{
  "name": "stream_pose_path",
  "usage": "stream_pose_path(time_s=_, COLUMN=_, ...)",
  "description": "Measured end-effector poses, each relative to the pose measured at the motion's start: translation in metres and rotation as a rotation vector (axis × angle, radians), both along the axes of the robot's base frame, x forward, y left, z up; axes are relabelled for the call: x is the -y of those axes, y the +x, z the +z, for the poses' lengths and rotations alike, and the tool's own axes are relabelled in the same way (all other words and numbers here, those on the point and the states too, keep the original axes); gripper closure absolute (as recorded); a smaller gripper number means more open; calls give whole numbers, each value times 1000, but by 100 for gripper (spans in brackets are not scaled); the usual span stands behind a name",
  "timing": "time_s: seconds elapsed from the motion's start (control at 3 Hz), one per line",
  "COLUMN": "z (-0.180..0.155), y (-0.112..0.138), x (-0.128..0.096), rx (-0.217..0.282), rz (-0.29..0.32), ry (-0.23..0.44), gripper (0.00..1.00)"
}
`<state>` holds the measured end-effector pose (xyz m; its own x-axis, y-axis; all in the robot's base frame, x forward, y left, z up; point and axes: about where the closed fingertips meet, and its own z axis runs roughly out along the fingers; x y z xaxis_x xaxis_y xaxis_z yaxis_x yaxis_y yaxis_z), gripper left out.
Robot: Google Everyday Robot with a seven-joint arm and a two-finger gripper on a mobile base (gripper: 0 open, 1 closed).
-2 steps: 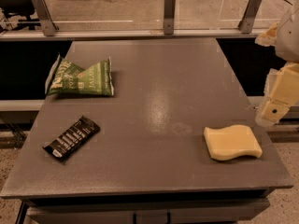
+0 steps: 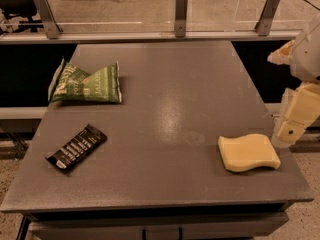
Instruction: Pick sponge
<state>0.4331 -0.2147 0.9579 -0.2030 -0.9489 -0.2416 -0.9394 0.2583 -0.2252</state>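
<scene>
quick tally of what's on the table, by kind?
sponge: 1, pale yellow, near the right edge
chip bag: 1, green, far left
snack bar: 1, black wrapper, near left
total: 3 on the table
The hand is off the table's right edge, just right of the sponge.

green bag (image 2: 87, 84), left edge: "JALA…" was legible, rest unreadable | black wrapper (image 2: 76, 148), front-left: white lettering was unreadable | gripper (image 2: 289, 131) hung at right edge
</scene>
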Motion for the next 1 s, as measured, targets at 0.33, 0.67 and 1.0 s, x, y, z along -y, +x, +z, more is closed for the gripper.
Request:
stream_pose_path(time_s=0.33, z=-38, y=-18, x=-8, rx=-56, rz=51, ry=67, gripper=0)
stream_pose_path(time_s=0.67, z=-72, y=-33, x=-20, rx=-100, rz=100, ry=105, gripper=0)
stream_pose_path(time_s=1.0, z=-101, y=-40, x=-27, rx=-135, rz=130, ry=104, gripper=0)
